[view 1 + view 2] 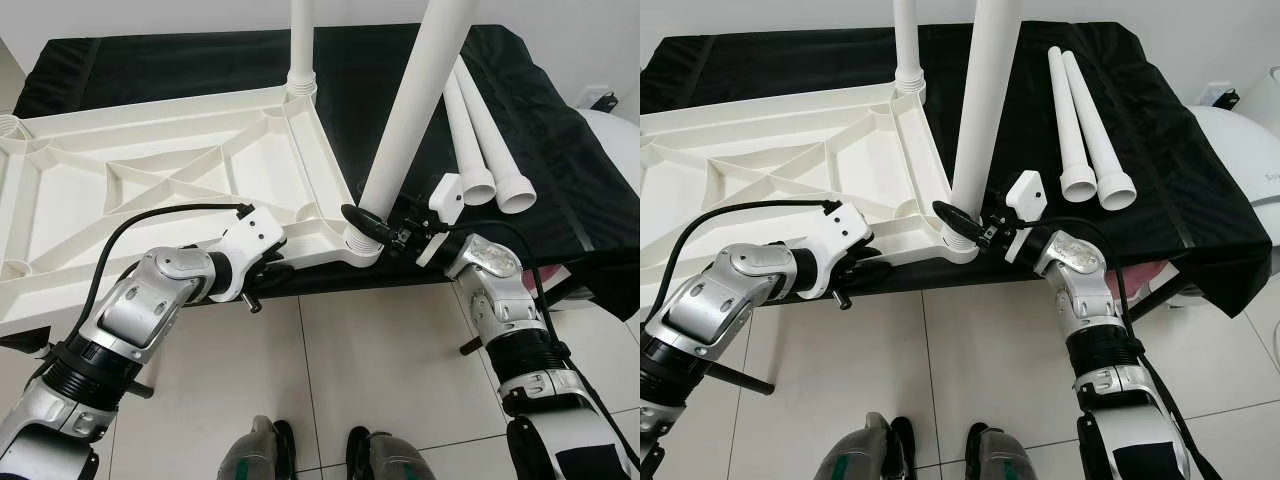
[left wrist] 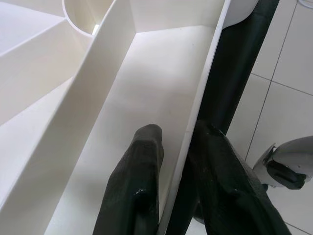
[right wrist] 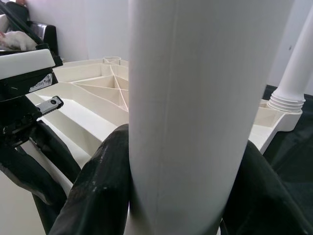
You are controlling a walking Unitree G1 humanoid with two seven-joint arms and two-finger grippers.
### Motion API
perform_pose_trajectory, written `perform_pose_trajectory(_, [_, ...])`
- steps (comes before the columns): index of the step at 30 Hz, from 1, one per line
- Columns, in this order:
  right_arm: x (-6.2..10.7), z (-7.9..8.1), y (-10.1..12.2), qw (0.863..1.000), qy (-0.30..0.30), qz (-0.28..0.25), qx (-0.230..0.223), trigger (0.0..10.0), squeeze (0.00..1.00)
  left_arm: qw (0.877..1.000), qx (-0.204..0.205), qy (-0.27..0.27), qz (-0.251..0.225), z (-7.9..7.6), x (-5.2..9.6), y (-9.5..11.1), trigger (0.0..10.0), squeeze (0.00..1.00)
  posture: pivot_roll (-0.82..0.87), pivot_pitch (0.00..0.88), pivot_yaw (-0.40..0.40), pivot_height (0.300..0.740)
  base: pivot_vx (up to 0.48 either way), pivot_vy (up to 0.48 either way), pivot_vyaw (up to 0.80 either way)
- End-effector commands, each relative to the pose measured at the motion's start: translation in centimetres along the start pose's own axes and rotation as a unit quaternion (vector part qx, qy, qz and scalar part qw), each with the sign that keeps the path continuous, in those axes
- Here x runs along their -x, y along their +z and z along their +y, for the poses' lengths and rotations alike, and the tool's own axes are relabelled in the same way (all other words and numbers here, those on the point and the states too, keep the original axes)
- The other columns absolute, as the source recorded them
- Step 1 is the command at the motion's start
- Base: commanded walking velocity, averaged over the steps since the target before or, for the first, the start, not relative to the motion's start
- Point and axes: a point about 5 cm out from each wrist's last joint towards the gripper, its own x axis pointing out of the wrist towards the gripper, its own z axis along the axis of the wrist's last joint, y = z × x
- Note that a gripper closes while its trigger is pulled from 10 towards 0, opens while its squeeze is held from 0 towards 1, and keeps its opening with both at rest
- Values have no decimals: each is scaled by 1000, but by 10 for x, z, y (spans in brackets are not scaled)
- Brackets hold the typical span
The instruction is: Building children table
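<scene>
My right pincer (image 1: 958, 222) is closed around the white table leg (image 1: 985, 110), low down, just above the ribbed collar where the leg meets the near corner socket of the upturned table panel (image 1: 760, 165). In my right wrist view the leg (image 3: 195, 112) stands between my two black fingers (image 3: 95, 191), both pressed against its sides. The leg rises from that socket with a slight lean.

My left pincer (image 1: 262, 275) has hold of the panel's near edge, a little to the left of that corner socket. In my left wrist view one finger (image 2: 134, 188) lies inside the panel's channel and the other sits outside the thin rim (image 2: 195, 132), so the rim is pinched between them.

The panel lies underside up, its ribs and diagonal braces showing, on a surface covered with black cloth (image 1: 180, 65); a strip of the cloth shows beyond its near edge. At the panel's far corner on the same side, a second leg (image 1: 301, 45) already stands upright in its socket. Beyond the corner I am holding, further to the right on the cloth, two more white legs (image 1: 1090, 130) lie side by side, touching each other, open ends toward me.

Below the cloth's near edge is pale tiled floor (image 1: 380, 360).
</scene>
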Motion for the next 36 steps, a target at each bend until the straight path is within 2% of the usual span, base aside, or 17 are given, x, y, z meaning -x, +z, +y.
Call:
perform_pose_trajectory(1, [4, 6, -15, 999, -2, 26, -29, 10000, 0, 998, -26, -9, -48, 1, 6, 23, 10000, 0, -57, 163, 17, 740, 0, 0, 0])
perform_pose_trajectory(16, [3, 12, -19, 998, -42, 35, -16, 10000, 0, 998, -27, -10, -48, 1, 7, 23, 10000, 0, -60, 171, 17, 740, 0, 0, 0])
perform_pose_trajectory(23, [2, 12, -20, 997, -65, 43, -8, 10000, 0, 998, -27, -12, -49, 0, 7, 24, 10000, 0, -61, 174, 15, 740, 0, 0, 0])
perform_pose_trajectory(27, [0, 9, -21, 994, -98, 54, -6, 10000, 0, 998, -27, -14, -51, -2, 7, 24, 10000, 0, -61, 173, 13, 740, 0, 0, 0])
perform_pose_trajectory(36, [-1, 6, -19, 991, -119, 56, -2, 10000, 0, 998, -28, -16, -52, -3, 7, 25, 10000, 0, -64, 169, 13, 740, 0, 0, 0])
